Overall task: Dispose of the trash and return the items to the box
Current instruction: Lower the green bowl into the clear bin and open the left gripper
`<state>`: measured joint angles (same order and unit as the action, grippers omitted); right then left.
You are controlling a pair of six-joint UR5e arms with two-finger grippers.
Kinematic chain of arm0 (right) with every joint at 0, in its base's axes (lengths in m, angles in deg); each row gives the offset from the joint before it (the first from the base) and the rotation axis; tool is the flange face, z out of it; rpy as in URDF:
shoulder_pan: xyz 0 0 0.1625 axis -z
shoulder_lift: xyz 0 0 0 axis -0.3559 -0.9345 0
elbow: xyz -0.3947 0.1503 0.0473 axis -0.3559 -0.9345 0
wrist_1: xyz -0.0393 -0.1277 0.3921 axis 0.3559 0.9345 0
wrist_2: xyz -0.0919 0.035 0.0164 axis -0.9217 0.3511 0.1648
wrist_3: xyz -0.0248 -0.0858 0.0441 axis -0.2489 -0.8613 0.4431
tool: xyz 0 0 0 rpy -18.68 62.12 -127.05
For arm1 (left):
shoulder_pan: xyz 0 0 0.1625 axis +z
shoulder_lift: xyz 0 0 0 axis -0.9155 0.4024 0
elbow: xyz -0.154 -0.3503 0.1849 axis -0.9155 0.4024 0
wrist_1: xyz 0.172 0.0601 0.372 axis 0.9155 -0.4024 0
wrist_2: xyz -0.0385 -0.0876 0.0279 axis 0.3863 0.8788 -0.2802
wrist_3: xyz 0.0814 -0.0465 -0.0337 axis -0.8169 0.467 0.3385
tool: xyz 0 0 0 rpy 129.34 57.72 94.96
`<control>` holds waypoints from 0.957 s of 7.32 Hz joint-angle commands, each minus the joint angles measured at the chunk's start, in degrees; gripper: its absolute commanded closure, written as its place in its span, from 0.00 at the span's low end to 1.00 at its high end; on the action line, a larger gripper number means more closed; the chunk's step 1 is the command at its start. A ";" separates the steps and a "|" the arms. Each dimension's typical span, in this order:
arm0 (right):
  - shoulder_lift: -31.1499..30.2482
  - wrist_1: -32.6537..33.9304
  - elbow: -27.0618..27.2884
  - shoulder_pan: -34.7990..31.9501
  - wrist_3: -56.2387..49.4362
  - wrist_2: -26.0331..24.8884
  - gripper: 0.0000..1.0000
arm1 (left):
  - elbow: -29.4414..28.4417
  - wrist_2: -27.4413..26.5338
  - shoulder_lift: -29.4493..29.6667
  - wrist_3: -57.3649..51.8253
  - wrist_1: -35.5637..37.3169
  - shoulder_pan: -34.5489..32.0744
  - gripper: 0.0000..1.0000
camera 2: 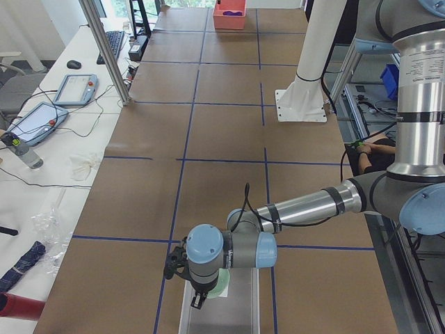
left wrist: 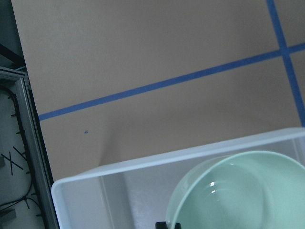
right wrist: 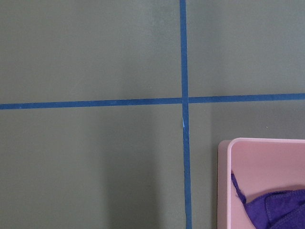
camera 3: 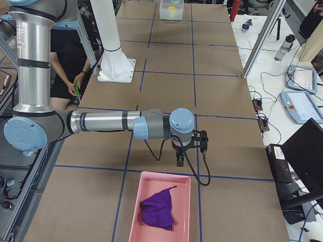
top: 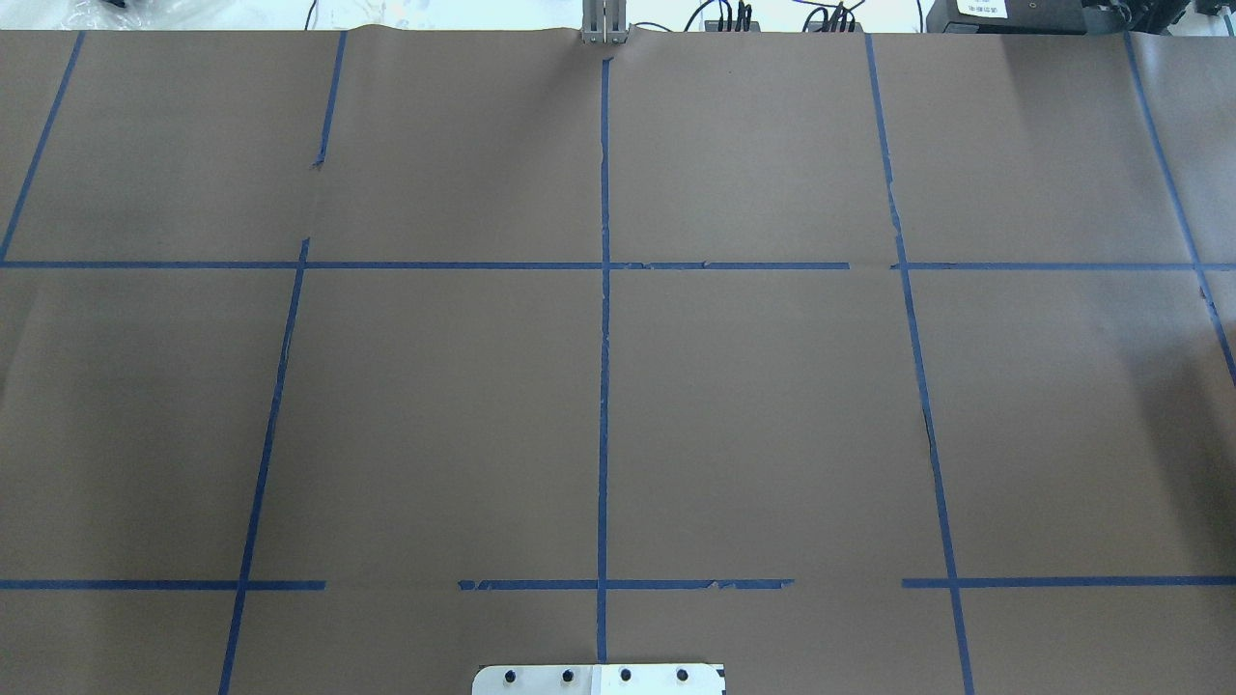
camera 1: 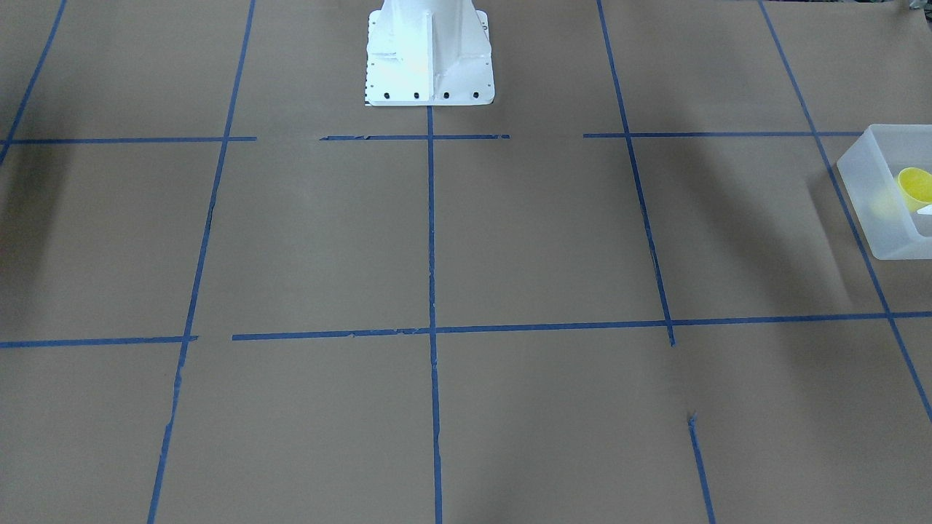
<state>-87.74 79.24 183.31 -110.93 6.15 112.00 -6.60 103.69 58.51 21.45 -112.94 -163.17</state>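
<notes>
The frosted white box [camera 1: 874, 218] stands at the table's end on my left side. The yellow cup [camera 1: 914, 185] lies inside it, also seen small in the exterior right view [camera 3: 172, 8]. A mint green bowl [left wrist: 228, 195] is held above the box [left wrist: 143, 164]. My left gripper [camera 2: 197, 299] hangs over the box [camera 2: 240, 306], holding the bowl [camera 2: 222, 284] by its rim. It is shut on the rim. My right gripper [camera 3: 179, 160] hangs above the table just before a pink tray [camera 3: 151, 184]. I cannot tell whether it is open or shut.
The pink tray [right wrist: 267, 157] at the table's right end holds a purple cloth [camera 3: 157, 207]. The white robot base [camera 1: 429, 54] stands at the table's edge. Blue tape lines mark the brown table. An operator sits beyond the table's robot side [camera 3: 70, 60].
</notes>
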 commanded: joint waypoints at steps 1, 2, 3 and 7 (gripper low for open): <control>0.00 0.00 0.00 -0.01 0.00 0.08 0.00 | -4.17 -5.05 -0.98 0.03 -7.90 -0.04 1.00; 0.00 0.00 0.00 -0.01 0.00 0.09 0.00 | -4.18 -5.07 -0.98 0.38 -7.91 -0.04 0.59; 0.00 0.00 0.00 -0.01 0.00 0.17 0.00 | -4.09 -4.89 -1.06 1.51 -7.91 -0.04 0.01; 0.00 0.00 0.09 -0.01 0.00 0.09 0.00 | 5.18 0.90 0.25 8.42 -1.45 -0.13 0.00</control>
<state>-87.74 79.24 183.37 -110.88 6.15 112.10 -6.18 102.66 58.14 25.71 -118.49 -163.35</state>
